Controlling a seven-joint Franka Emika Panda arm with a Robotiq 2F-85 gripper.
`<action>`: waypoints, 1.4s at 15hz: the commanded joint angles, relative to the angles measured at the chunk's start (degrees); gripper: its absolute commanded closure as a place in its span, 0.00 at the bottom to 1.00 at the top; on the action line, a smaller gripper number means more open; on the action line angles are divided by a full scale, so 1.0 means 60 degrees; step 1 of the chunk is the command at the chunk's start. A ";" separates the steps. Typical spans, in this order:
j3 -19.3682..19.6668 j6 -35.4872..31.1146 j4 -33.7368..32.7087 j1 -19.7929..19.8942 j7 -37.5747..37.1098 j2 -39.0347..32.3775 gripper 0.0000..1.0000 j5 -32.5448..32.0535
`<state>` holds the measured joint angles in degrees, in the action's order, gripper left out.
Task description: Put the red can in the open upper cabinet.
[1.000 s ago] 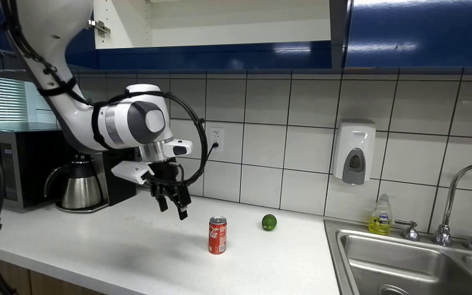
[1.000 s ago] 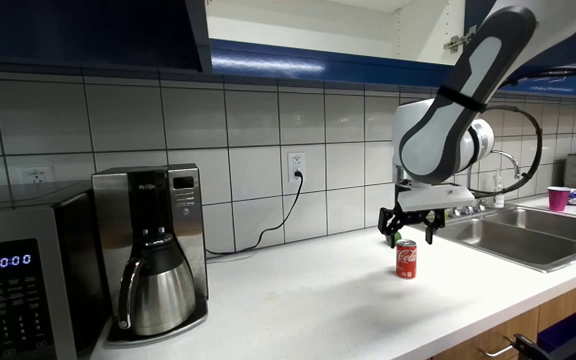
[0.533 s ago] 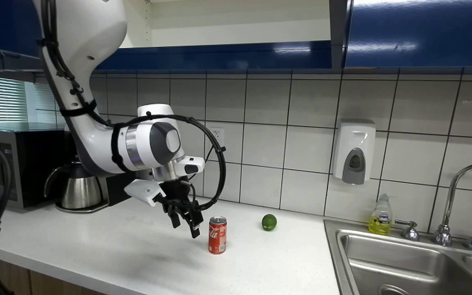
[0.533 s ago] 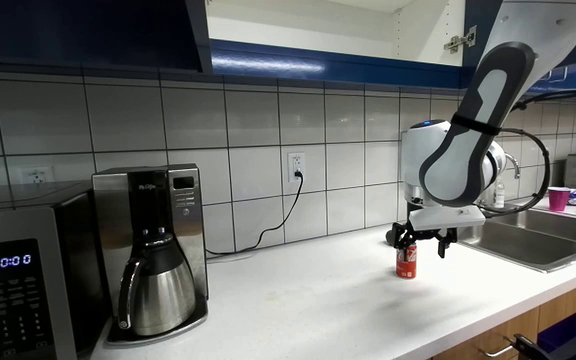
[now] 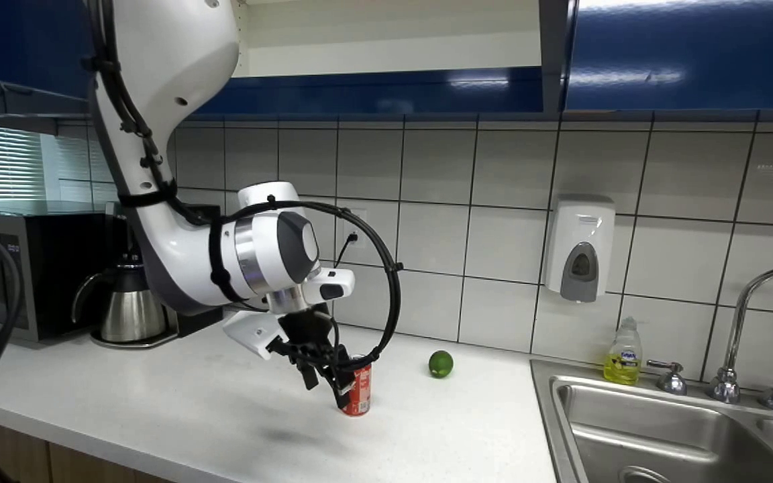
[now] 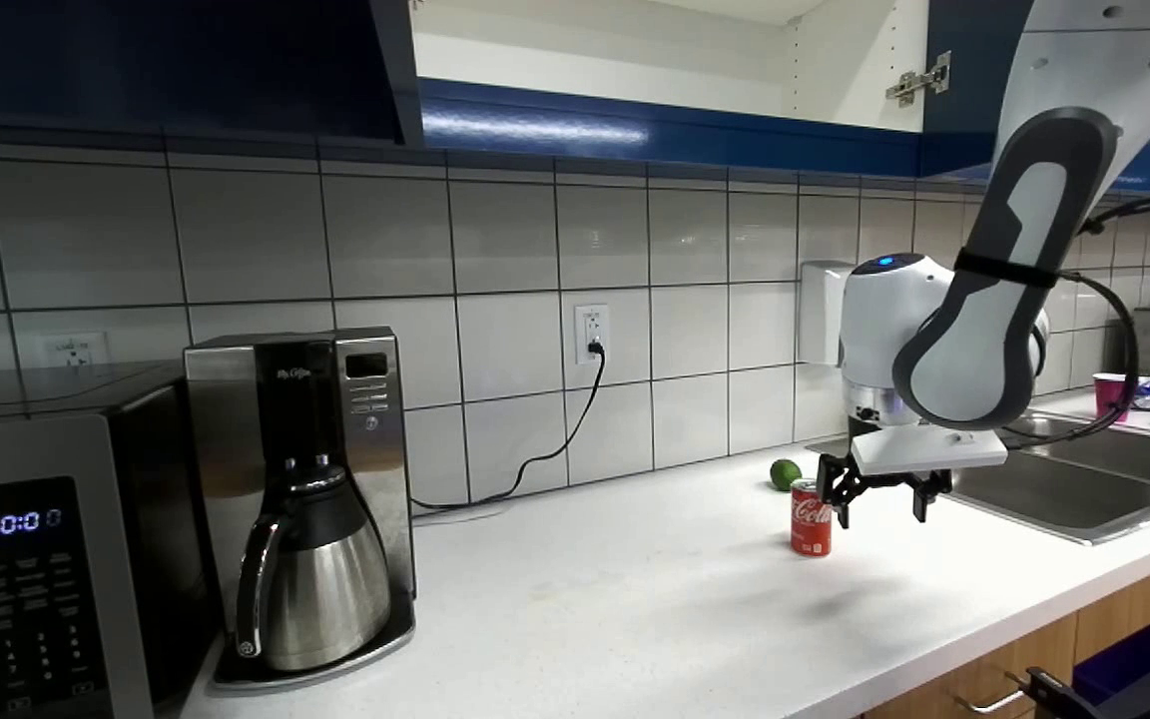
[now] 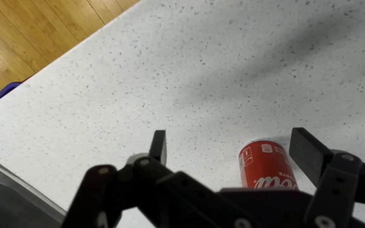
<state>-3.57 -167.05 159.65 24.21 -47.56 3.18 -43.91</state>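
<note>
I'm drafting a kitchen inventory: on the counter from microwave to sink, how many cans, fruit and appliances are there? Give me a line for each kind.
Cans: 1 red can
Fruit: 1 lime
Appliances: 2, microwave and coffee maker
Total: 4

fingers [image 5: 342, 397] partly hide the red can [image 5: 361, 392], and the open upper cabinet [image 5: 386, 92] is cropped above.
</note>
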 commanded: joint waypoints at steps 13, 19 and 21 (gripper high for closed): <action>0.0048 -0.0182 -0.1477 -0.0093 -0.3948 -0.1296 0.00 -0.4089; 0.0127 -0.0093 -0.2343 -0.0377 -0.5563 -0.2265 0.00 -0.5350; 0.0138 -0.0050 -0.2632 -0.0475 -0.6055 -0.2541 0.00 -0.5738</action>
<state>-3.02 -167.93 147.43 22.57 -78.23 -8.88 -74.02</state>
